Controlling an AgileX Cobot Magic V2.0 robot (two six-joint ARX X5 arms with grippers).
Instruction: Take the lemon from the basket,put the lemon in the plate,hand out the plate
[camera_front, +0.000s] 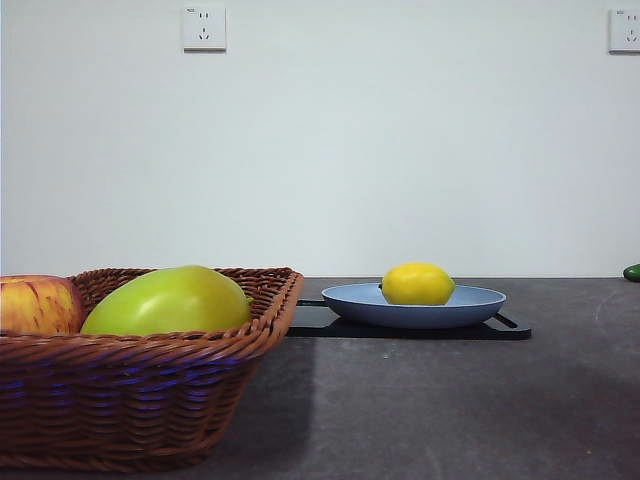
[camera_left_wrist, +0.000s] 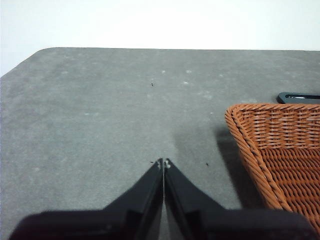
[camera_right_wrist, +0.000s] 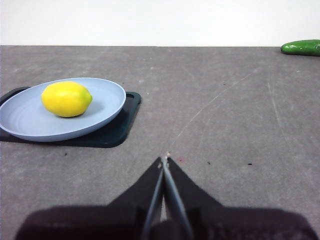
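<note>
Where plate sits: one lemon (alone)

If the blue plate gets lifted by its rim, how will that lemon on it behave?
The lemon is oval and smooth, so it will probably roll if the plate tilts. The low rim may not stop it. It sits near the middle, so it gives the plate no clear side to tip toward.

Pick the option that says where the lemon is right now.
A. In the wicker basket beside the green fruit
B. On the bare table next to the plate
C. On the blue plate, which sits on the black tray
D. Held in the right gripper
C: the lemon lies on the plate, which rests on the black tray, while the right gripper is shut on nothing, apart from the plate.
</note>
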